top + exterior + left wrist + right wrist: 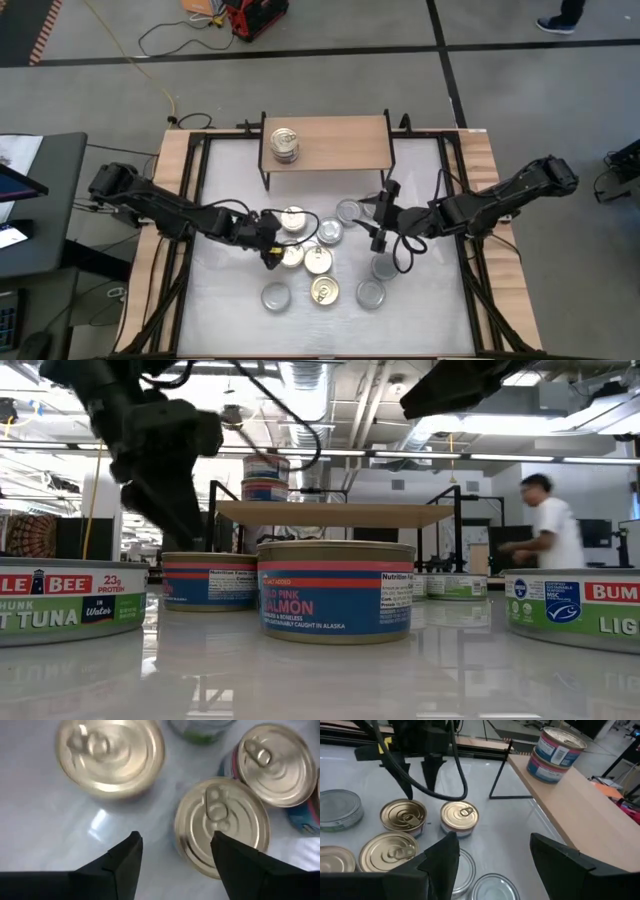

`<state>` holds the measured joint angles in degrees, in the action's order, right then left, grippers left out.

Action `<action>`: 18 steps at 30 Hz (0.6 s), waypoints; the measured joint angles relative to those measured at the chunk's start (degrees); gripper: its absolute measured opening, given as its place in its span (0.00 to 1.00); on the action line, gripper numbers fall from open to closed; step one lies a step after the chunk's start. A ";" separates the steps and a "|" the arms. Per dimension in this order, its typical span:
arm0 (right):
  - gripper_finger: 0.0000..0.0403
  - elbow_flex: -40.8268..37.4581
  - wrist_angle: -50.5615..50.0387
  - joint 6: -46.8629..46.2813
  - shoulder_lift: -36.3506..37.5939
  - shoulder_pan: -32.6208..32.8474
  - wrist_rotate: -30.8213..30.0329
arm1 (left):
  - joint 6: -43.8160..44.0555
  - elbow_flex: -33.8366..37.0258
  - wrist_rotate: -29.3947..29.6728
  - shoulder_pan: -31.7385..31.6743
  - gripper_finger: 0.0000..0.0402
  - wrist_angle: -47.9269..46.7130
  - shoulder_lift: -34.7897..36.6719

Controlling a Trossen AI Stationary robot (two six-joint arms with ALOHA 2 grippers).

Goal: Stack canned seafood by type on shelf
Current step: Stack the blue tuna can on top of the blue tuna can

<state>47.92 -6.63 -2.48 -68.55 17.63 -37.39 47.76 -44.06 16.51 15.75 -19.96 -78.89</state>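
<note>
A: Labels first. Front and centre in the low view, the salmon can (336, 592) is showing "PINK SALMON" on a blue and red band, with a "Nutrition" panel at its side. At the near left edge, a tuna can (68, 600) is reading "BEE", "TUNA", "in Water", "23g PROTEIN".

B: And at the right edge a green-banded can (577, 608) is showing "BUM" and "LIG", cut off by the frame. Where is the left claw (270, 243) sitting?

A: It is hanging over the cluster of cans on the white table (430, 310), fingers spread with nothing between them. In its wrist view a gold-lidded can (222, 825) is lying just beside one finger (239, 865), partly under it, not gripped. Another gold lid (110, 755) is sitting farther off, and a third (275, 764) beside it.

B: The right claw (381, 224)?

A: Spread too, empty, hovering near the shelf's leg, with silver-lidded cans (371, 293) just beside it.

B: And the shelf (340, 140)?

A: Two cans (554, 754) are stacked on its left part. The rest are standing loose on the table in front of it. A person (545, 540) is standing in the room behind.
</note>
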 joint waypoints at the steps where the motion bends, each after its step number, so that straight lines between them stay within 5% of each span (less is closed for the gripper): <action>1: 0.68 0.00 0.02 0.37 0.00 0.00 -0.02 | 1.79 0.57 -0.25 0.04 0.53 1.72 0.00; 11: 0.68 0.00 3.56 4.05 0.00 0.00 -0.02 | 5.83 2.02 -0.09 0.04 0.42 2.68 -0.15; 18: 0.68 0.00 4.30 4.68 0.00 0.00 -0.02 | 4.82 0.67 -0.59 0.31 0.35 3.57 -6.70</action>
<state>47.92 -2.34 2.20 -68.55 17.63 -37.41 52.58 -43.39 15.92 16.05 -16.39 -85.59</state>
